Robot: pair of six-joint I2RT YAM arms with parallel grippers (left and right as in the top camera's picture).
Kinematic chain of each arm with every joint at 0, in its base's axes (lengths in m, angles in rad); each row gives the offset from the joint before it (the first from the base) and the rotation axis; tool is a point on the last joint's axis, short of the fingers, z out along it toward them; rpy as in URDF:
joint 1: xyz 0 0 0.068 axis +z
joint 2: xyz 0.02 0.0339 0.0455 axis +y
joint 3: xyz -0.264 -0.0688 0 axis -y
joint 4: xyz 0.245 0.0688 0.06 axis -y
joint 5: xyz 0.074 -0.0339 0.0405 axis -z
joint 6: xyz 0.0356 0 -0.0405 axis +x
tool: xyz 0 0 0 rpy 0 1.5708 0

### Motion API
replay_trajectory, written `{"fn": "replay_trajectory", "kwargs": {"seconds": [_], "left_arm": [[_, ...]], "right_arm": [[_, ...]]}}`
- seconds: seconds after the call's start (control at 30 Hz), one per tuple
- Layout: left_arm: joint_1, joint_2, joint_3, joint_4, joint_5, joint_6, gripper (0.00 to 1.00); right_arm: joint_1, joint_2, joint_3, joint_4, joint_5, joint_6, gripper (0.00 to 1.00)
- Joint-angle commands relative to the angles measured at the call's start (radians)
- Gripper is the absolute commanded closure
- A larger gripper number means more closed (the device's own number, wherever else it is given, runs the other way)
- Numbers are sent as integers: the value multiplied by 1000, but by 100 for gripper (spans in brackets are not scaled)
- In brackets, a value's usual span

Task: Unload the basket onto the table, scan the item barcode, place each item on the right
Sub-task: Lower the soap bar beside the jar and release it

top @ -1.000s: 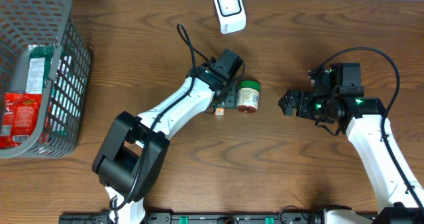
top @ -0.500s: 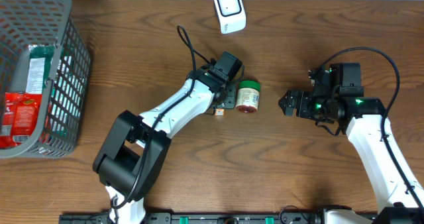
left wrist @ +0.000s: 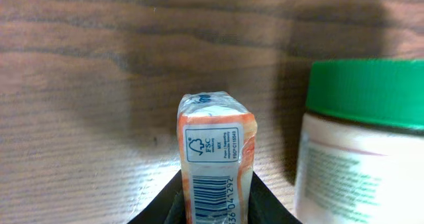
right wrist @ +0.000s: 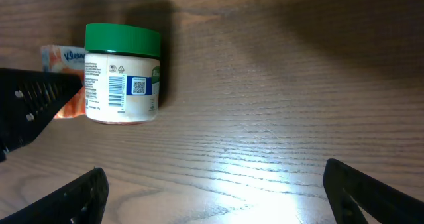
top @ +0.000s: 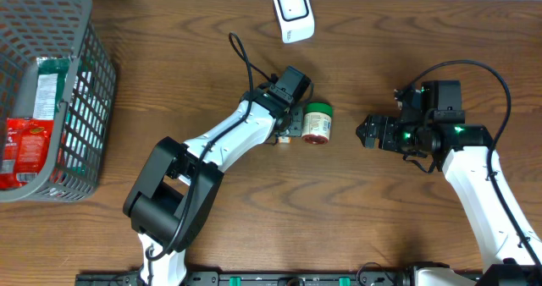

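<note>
The left gripper (top: 289, 131) pinches a small orange packet (left wrist: 213, 151) narrowly between its fingers (barcode end towards the wrist camera) at mid-table, just left of a green-lidded jar (top: 318, 123), while the right gripper (top: 366, 132) hangs wide open, empty, to the jar's right.

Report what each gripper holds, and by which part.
Left gripper pinches the orange packet by its two sides, near the barcode end. Right gripper is open, holding nothing.
</note>
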Motion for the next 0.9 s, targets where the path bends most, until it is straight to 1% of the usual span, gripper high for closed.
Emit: {"fn": "replay_trajectory", "kwargs": {"seconds": [0.0,0.17,0.3,0.6,0.87], "left_arm": [[1,10,5,4,-11,-47,74],[1,11,5,0,-10,-90,74],[-4,11,5,0,19,-93,74],[-55,11,5,3,18,-95,73],[-66,11,5,0,19,-100,73]], "right_arm": [[11,-1,15,0,-8,7,1],[11,-1,15,0,-8,7,1],[11,-1,15,0,-8,7,1],[11,-1,15,0,-8,7,1],[11,-1,15,0,-8,7,1]]}}
